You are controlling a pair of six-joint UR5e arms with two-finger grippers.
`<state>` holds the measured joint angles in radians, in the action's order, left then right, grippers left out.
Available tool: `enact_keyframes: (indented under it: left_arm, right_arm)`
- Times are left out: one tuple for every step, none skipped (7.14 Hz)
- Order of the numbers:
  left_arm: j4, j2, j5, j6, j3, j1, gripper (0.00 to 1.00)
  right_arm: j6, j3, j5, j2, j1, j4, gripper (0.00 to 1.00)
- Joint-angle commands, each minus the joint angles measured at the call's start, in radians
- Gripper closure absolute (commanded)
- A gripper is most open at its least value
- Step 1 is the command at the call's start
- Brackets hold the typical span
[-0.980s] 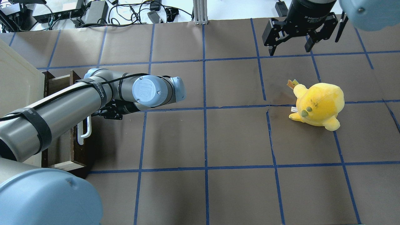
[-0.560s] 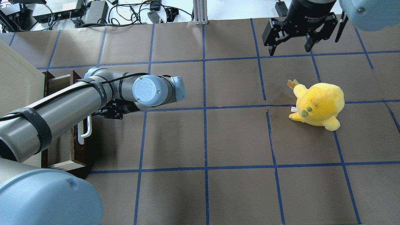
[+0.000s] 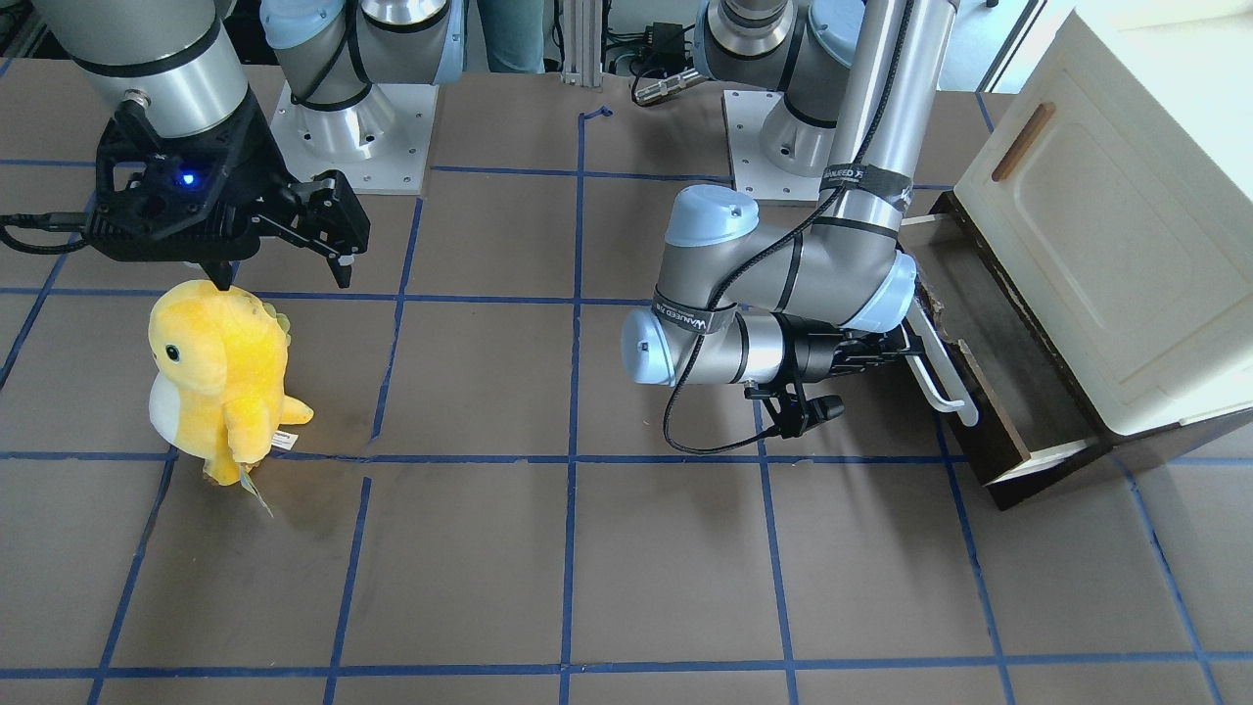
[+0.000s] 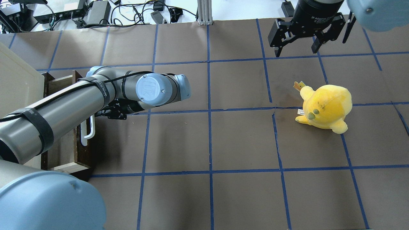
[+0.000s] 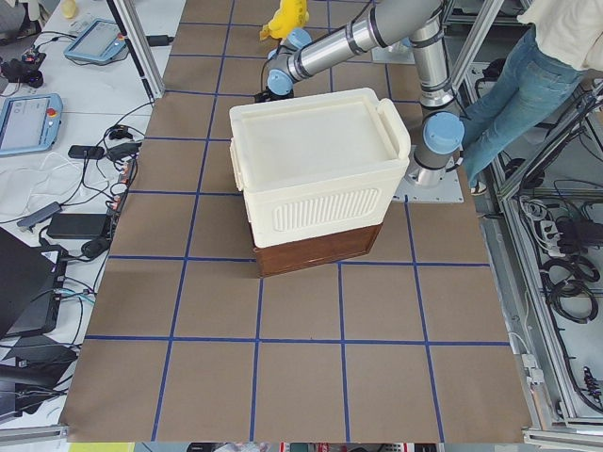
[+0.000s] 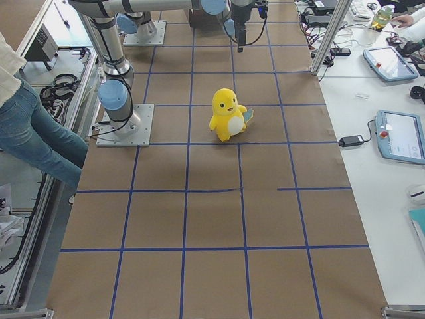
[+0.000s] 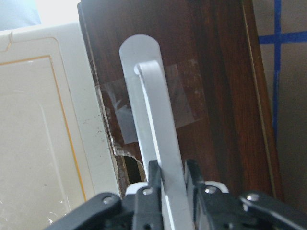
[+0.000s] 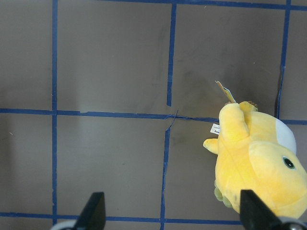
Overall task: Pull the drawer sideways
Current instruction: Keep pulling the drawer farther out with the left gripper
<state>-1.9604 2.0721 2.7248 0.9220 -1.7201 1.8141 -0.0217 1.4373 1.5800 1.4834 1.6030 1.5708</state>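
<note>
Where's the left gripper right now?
Right side of the front-facing view: the left gripper is shut on the white handle of the drawer, beside the cream cabinet.

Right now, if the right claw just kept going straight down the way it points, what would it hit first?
Probably the bare table: in the top view the yellow plush toy sits off to the side of the right claw.
</note>
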Motion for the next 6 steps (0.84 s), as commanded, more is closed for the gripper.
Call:
enact_keyframes:
  left_arm:
    - [0.000,0.002,0.001,0.000,0.001,0.004,0.84]
    - [0.000,0.002,0.004,0.000,0.001,0.014,0.85]
    - [0.000,0.002,0.004,0.000,0.001,0.017,0.85]
    - [0.000,0.002,0.004,0.000,0.001,0.019,0.85]
    - [0.002,0.002,0.004,0.000,0.001,0.019,0.85]
    - [0.002,0.003,0.004,0.000,0.002,0.019,0.85]
  right_arm:
    - [0.000,0.000,0.000,0.000,0.000,0.000,0.00]
    - [0.000,0.000,0.000,0.000,0.000,0.000,0.00]
    - [0.000,0.000,0.000,0.000,0.000,0.000,0.00]
    - [0.000,0.000,0.000,0.000,0.000,0.000,0.00]
    - [0.000,0.000,0.000,0.000,0.000,0.000,0.00]
    - [0.000,0.000,0.000,0.000,0.000,0.000,0.00]
